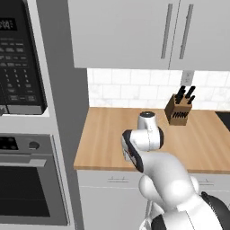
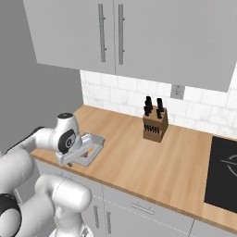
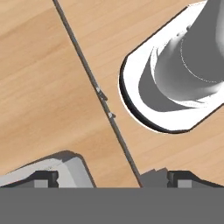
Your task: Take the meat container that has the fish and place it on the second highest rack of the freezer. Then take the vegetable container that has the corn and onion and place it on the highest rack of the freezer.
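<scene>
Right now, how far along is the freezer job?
Nothing looks finished from here. In hand: the jaws stand open, low beside the grey tray with a yellow piece at the counter's front left, nothing gripped. Left: grip a tray and shelve it; whether the fish tray is already shelved can't be told.

Pale grey vegetable container [image 2: 90, 150] on wooden counter near front edge; something yellow inside, possibly corn.

A wooden counter [image 2: 152, 162] runs along the tiled wall. A knife block [image 2: 155, 124] stands upright towards its back edge, well apart from a pale tray [image 2: 94, 144] at the front edge near the left end. A black cooktop [image 2: 224, 173] is set into its right end.
</scene>
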{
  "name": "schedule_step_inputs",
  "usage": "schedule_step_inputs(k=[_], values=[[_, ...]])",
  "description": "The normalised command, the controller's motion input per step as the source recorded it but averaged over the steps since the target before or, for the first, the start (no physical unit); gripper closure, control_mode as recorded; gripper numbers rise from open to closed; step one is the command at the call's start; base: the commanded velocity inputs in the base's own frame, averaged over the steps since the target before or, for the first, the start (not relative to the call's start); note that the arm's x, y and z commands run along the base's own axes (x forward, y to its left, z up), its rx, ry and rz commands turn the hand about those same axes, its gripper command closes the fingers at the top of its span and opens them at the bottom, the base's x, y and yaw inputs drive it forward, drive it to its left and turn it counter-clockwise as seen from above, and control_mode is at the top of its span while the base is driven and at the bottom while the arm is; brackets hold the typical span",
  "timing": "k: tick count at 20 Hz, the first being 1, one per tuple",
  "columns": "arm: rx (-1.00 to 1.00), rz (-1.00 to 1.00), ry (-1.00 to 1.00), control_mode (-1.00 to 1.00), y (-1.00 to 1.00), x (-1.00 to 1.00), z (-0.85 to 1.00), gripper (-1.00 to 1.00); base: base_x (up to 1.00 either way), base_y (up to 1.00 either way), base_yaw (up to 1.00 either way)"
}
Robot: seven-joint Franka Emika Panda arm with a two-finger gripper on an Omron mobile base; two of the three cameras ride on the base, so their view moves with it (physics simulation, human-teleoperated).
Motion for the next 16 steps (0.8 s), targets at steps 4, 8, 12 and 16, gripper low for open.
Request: schedule_step_inputs(k=[4,8,12,16], values=[[-0.04,-0.04,-0.01,-1.00,0.00,0.30,-0.15,-1.00,0.00,0.00,0.00],[0.00,-0.03,0.00,-1.00,0.00,0.53,-0.09,-1.00,0.00,0.00,0.00],[0.00,-0.04,0.02,-1.00,0.00,0.13,-0.27,-1.00,0.00,0.00,0.00],[0.00,-0.07,0.02,-1.00,0.00,0.00,-0.32,-1.00,0.00,0.00,0.00]])
